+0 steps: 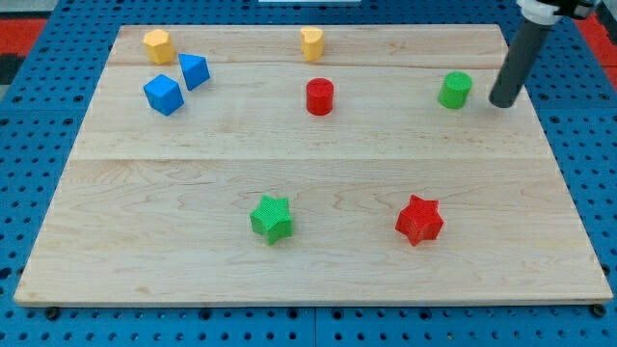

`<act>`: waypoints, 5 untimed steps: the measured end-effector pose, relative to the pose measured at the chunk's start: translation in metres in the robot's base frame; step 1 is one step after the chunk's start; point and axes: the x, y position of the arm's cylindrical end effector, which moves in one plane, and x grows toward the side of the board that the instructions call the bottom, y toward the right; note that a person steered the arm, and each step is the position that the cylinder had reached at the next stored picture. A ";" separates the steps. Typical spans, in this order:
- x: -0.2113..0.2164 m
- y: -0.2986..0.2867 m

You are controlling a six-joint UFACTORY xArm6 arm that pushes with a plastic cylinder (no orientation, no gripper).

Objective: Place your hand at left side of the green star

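Note:
The green star (272, 218) lies on the wooden board (193, 280) at the view's lower middle. My tip (502, 100) stands at the view's upper right, just right of the green cylinder (455, 90) and apart from it. The tip is far up and to the right of the green star, with much of the board between them.
A red star (419, 220) lies right of the green star. A red cylinder (319, 96) is at the upper middle. A yellow block (311, 42) sits at the top middle. A yellow hexagon block (158, 45) and two blue blocks (164, 93) (194, 70) are at the upper left.

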 end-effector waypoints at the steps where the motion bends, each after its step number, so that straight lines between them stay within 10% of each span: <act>1: -0.013 -0.026; 3: -0.021 -0.157; 5: 0.078 -0.245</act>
